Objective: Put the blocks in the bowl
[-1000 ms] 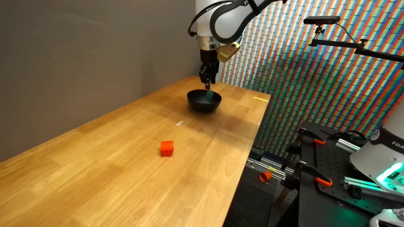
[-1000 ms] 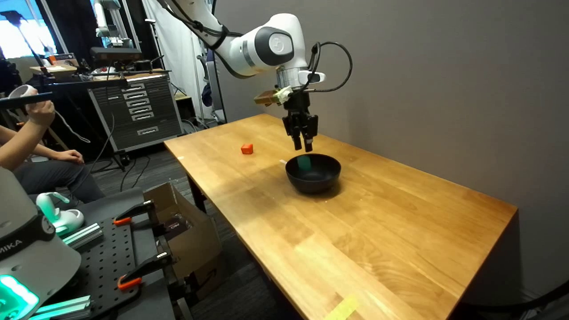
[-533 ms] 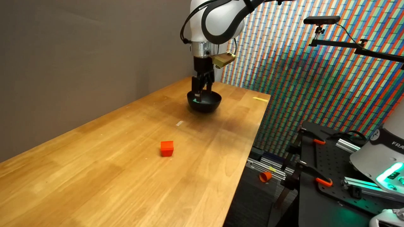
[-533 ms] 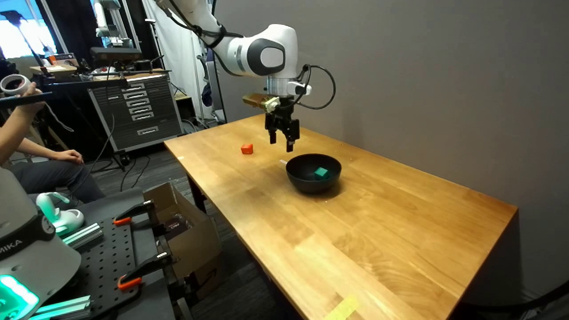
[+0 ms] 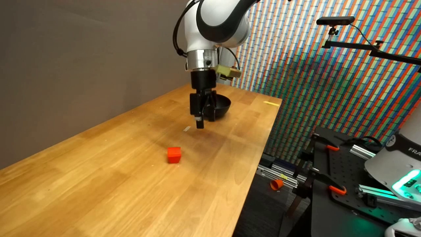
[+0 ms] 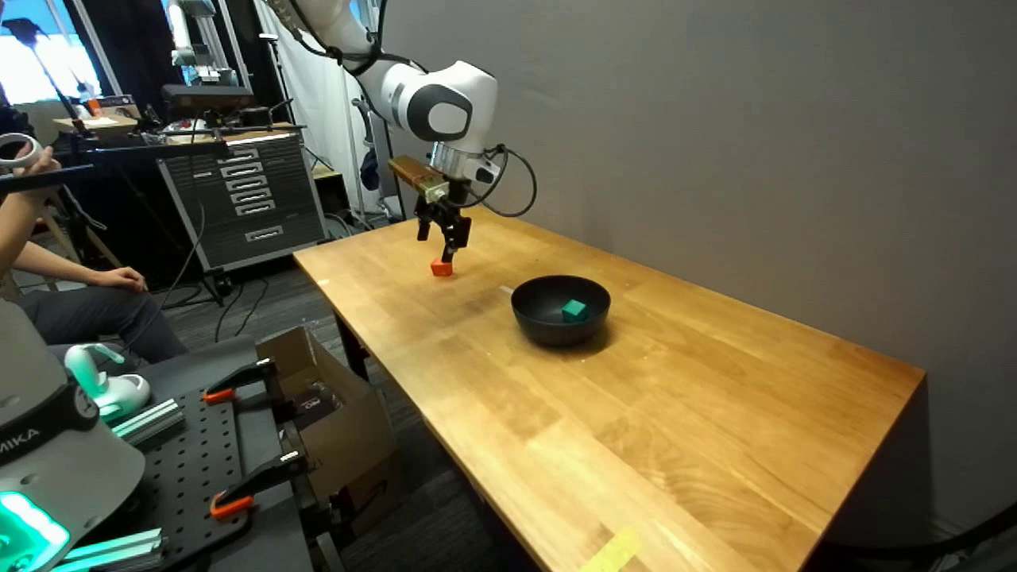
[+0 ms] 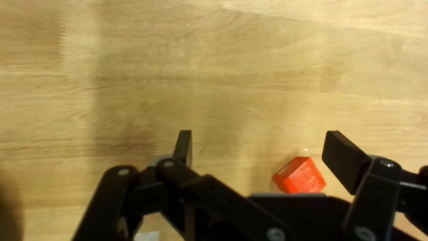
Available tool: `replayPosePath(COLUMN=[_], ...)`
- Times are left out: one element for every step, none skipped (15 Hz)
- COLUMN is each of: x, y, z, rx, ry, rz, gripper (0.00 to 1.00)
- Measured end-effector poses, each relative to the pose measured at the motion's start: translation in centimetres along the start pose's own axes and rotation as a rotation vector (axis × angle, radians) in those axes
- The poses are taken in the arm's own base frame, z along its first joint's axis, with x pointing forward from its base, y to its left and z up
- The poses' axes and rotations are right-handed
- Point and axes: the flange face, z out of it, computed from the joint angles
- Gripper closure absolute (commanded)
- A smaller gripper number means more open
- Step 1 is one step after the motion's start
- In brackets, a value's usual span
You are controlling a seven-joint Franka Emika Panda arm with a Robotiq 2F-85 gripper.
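The green block (image 6: pixel 574 311) lay inside the bowl (image 6: pixel 548 332) and the red-orange block (image 7: pixel 302 177) on the table (image 6: pixel 715 429), well apart from the bowl; the gripper (image 5: pixel 206 122) was raised, jaws apart, holding nothing. Alignment likely governed the coming grasp: in the wrist view the red-orange block lay toward the finger (image 7: pixel 346 160) farther from the bowl, its faces oblique to the closing line, so a shift away from the bowl was probably required. In an exterior view the gripper partly covered the bowl (image 5: pixel 226 110), the green block unseen; in the wrist view its body masked the red-orange block's lower edge
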Motion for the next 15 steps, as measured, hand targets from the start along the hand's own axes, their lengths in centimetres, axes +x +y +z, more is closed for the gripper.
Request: replayPosePath(x=[-0.3,-0.6,-0.9,-1.3,-1.6,-2.1,-2.5,-2.8,-3.2,-3.4,-3.6,-3.7,-3.7,-3.6,-3.6], y=[-1.2,-2.3,-3.3,-4.1,-4.9,-5.6,-6.1,-6.6,-7.1,-7.5,-8.0,-8.5,-9.1,-9.7,-10.3], z=[0.7,1.5,2.4,3.2,4.0,4.9,5.6,6.2,6.7,7.1,7.4,7.7,7.8,7.8,7.9], rx=[0.017,0.030,0.036,0.036,0.034,0.032,0.029,0.026,0.024,0.023,0.022,0.020,0.012,-0.006,-0.032], ry=[-0.015,-0.030,-0.046,-0.062,-0.077,-0.093,-0.105,-0.115,-0.120,-0.121,-0.119,-0.108,-0.093,-0.075,-0.057], rz=[-0.011,-0.023,-0.034,-0.047,-0.059,-0.069,-0.080,-0.091,-0.104,-0.118,-0.134,-0.151,-0.174,-0.202,-0.234], gripper=[0.00,0.00,0.00,0.00,0.00,0.00,0.00,0.00,0.00,0.00,0.00,0.00,0.00,0.00,0.00])
